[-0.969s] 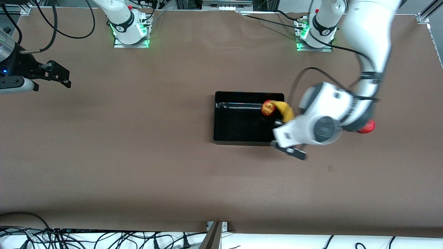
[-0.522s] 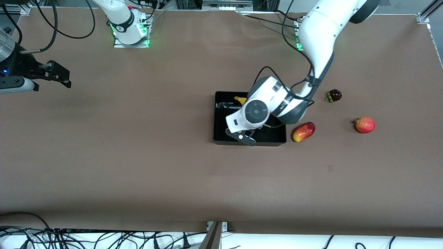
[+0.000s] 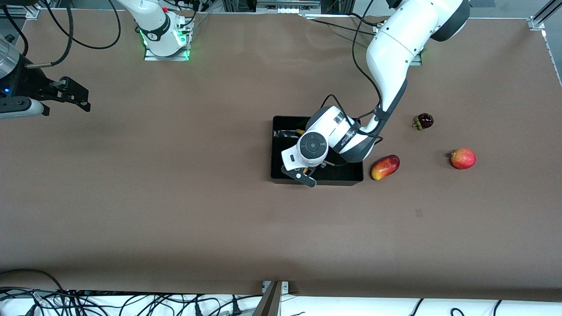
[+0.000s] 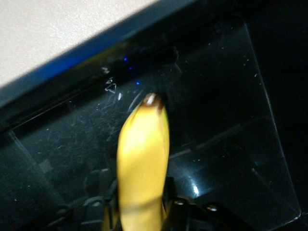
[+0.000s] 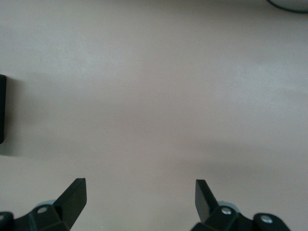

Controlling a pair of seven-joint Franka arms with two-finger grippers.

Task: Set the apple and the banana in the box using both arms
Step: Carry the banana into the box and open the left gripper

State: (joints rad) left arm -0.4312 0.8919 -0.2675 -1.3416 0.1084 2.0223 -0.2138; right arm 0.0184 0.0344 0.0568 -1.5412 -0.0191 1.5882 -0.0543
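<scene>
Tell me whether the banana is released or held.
Being released: the left end effector is opening its fingers around the banana, on the box floor.

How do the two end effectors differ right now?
The left end effector is opening to let go of the banana, while the right end effector is open and holds nothing. The left one is down over the black box, with the banana on its floor; the right one waits above bare table at the right arm's end. Both are black two-finger end effectors.
</scene>
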